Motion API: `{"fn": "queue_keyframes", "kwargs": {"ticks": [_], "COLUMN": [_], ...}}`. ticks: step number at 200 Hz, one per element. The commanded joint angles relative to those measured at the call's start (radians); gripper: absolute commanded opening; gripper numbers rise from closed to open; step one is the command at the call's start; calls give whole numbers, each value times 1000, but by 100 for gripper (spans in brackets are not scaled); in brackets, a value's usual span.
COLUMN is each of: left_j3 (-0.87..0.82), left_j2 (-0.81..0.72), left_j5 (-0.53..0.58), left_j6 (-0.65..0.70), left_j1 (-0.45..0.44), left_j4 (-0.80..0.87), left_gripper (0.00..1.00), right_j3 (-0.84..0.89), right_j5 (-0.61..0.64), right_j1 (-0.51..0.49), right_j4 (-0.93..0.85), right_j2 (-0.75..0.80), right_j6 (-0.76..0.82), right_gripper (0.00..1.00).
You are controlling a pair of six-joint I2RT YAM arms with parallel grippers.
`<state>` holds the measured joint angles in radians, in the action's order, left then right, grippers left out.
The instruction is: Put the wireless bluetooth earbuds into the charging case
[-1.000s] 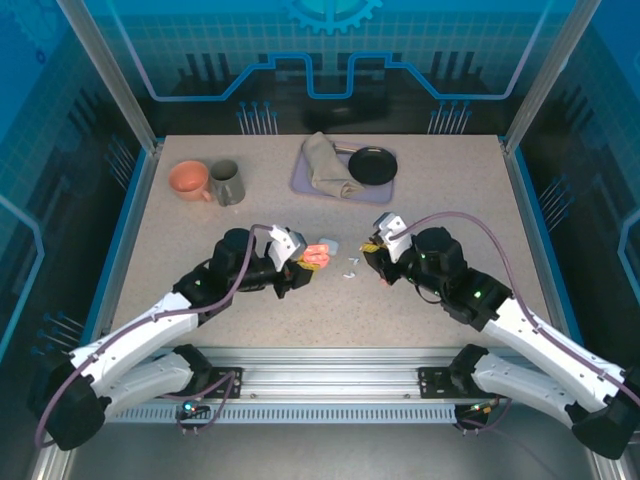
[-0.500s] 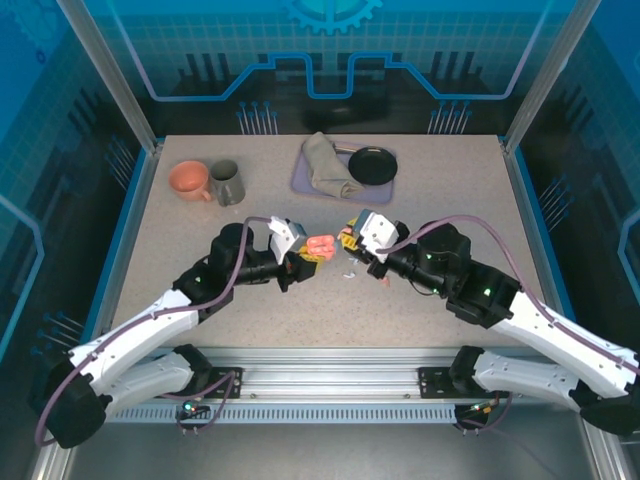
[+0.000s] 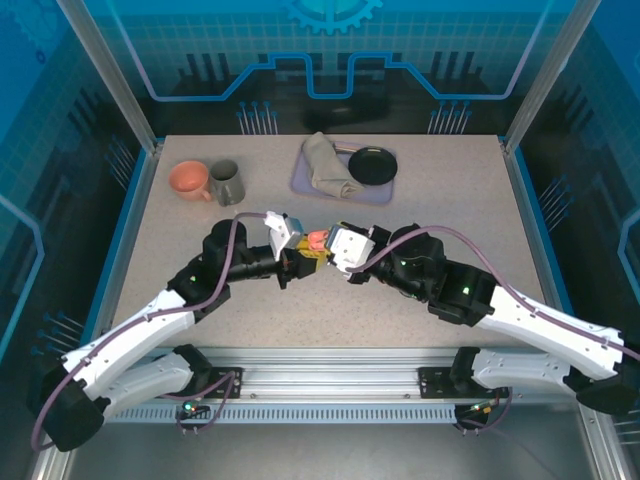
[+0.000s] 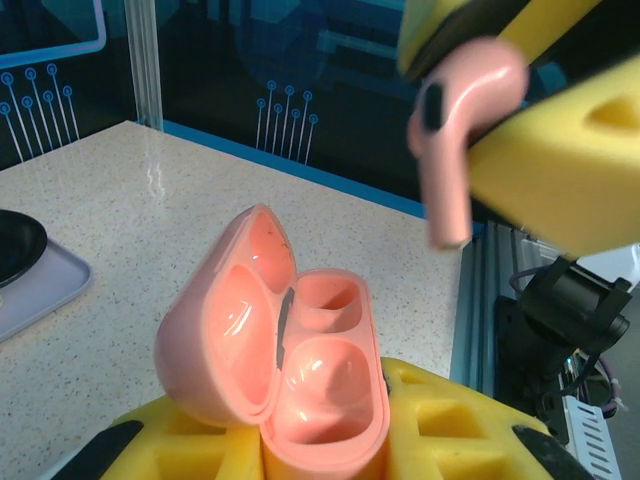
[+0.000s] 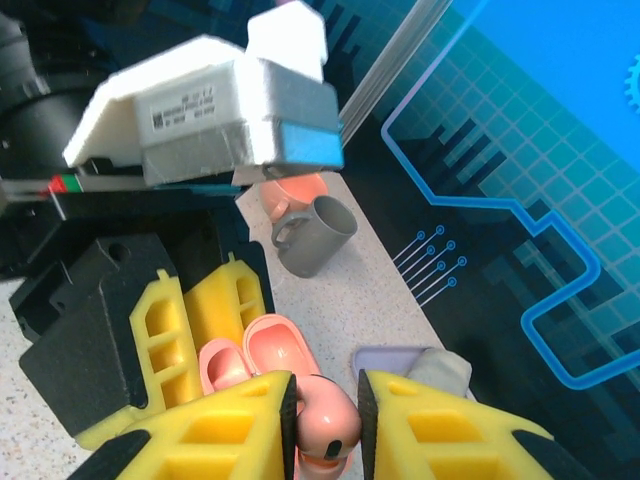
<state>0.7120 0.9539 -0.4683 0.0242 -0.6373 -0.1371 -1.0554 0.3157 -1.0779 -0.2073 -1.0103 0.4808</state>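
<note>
One speckled beige table, enclosed by blue walls, underlies the charging case.

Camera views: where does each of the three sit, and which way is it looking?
Top external: fixed above and behind the arms, looking down on the table; both arms show, left end effector and right end effector close together mid-table.
Left wrist: on the left arm, looking along its own yellow fingers at the open pink case they hold.
Right wrist: on the right arm, looking past its own yellow fingers at the pink earbud pinched between them.
Shared: both wrist views show the case and the earbud.
</note>
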Motion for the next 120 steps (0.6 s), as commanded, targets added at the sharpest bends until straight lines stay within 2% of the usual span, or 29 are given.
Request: {"fn": "queue_keyframes", "kwargs": {"ticks": [1,120], "left_j3": [17,14], "left_j2": [-28,-35], "left_j5": [-45,-54], "left_j6": [8,64], "left_j1": [-7,-8], "left_j4": [-13,8], "left_gripper": [0,0], "right_j3": [-26,-37], "right_j5": [24,25], "right_j1": [-20,-37], "right_j4": [39,32], "right_j2": [-13,-68], "right_j6": [49,95], "right_gripper": [25,25]}}
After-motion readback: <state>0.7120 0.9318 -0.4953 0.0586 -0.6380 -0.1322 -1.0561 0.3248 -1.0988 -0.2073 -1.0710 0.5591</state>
